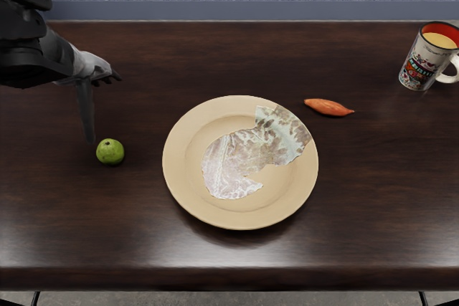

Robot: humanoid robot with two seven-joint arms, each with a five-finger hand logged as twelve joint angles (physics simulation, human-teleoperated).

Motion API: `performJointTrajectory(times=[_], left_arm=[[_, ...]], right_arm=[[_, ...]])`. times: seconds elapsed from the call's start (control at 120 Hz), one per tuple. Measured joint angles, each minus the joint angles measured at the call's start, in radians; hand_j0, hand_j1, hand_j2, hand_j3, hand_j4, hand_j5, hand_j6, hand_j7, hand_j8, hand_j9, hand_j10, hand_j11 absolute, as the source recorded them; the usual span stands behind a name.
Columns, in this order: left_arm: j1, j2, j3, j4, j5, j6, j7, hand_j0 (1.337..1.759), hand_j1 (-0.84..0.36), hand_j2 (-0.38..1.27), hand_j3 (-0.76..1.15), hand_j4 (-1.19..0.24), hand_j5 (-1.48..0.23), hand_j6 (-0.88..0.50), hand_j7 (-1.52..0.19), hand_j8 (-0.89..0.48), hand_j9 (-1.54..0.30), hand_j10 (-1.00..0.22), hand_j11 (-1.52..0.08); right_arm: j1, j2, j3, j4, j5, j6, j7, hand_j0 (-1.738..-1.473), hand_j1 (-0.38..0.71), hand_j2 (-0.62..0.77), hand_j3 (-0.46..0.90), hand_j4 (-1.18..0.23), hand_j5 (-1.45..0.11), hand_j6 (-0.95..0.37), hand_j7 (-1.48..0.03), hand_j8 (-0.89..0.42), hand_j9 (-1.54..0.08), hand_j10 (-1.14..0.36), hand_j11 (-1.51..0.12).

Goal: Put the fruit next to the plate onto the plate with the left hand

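A small green round fruit (110, 151) lies on the dark wooden table, a short way left of the tan plate (181, 166). My left hand (94, 89) hangs above and behind the fruit, its arm coming in from the left edge. The hand is open: one finger points straight down toward the fruit and stops a little short of it, while the others are spread to the right. It holds nothing. A pale, mottled leaf (251, 152) lies on the plate. My right arm is out of view.
An orange sweet potato (328, 107) lies just beyond the plate's upper right rim. A patterned mug (429, 55) with yellow liquid stands at the far right. The table's front edge runs along the bottom.
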Motion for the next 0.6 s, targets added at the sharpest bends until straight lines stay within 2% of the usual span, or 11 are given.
performJointTrajectory(times=[0.067,0.15,0.317,0.433,0.6], left_arm=[[0.025,-0.019,-0.033,-0.003,-0.019,0.119,0.022,1.658,0.34,0.00,0.00,-0.01,-0.01,-0.01,-0.01,-0.01,-0.01,-0.01,-0.01],[0.035,-0.031,-0.061,-0.016,-0.029,0.203,0.036,1.658,0.34,0.00,0.00,-0.01,-0.01,-0.01,-0.01,-0.01,-0.01,-0.01,-0.01],[0.069,-0.033,-0.098,-0.095,-0.035,0.428,0.036,1.658,0.34,0.00,0.00,-0.01,-0.01,-0.01,-0.01,-0.01,-0.01,-0.01,-0.01],[0.122,-0.032,-0.106,-0.117,-0.034,0.487,0.008,1.658,0.34,0.00,0.00,-0.01,-0.01,-0.01,-0.01,-0.01,-0.01,-0.01,-0.01],[0.138,-0.050,-0.127,-0.122,-0.038,0.501,-0.004,1.658,0.34,0.00,0.00,-0.01,-0.01,-0.01,-0.01,-0.01,-0.01,-0.01,-0.01]], right_arm=[[0.000,0.000,0.000,0.000,0.000,0.000,0.000,-1.658,-0.34,0.00,0.00,-0.01,-0.01,-0.01,-0.01,-0.01,-0.01,-0.01,-0.01],[0.000,0.000,0.000,0.000,0.000,0.000,0.000,-1.658,-0.34,0.00,0.00,-0.01,-0.01,-0.01,-0.01,-0.01,-0.01,-0.01,-0.01],[0.000,0.000,0.000,0.000,0.000,0.000,0.000,-1.658,-0.34,0.00,0.00,-0.01,-0.01,-0.01,-0.01,-0.01,-0.01,-0.01,-0.01],[0.000,0.000,0.000,0.000,0.000,0.000,0.000,-1.658,-0.34,0.00,0.00,-0.01,-0.01,-0.01,-0.01,-0.01,-0.01,-0.01,-0.01],[0.000,0.000,0.000,0.000,0.000,0.000,0.000,-1.658,-0.34,0.00,0.00,-0.01,-0.01,-0.01,-0.01,-0.01,-0.01,-0.01,-0.01]])
